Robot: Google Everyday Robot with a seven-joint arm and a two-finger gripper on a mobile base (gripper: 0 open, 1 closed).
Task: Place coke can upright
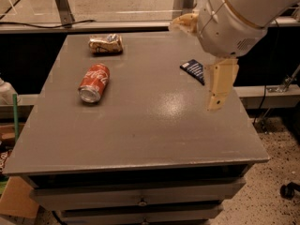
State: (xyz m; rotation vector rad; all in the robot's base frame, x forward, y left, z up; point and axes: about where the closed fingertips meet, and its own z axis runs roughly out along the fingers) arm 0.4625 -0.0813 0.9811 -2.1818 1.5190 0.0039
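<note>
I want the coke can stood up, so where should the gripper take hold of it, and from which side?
Grip the coke can mid-body, across its curved red wall, coming from above: it lies on its side, silver end toward the front edge of the table, both flanks free. The gripper hangs over the right side, near the dark blue packet.

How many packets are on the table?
2: tan-and-silver packet at the far left; dark blue packet at the right edge, partly hidden behind the gripper hanging there.
</note>
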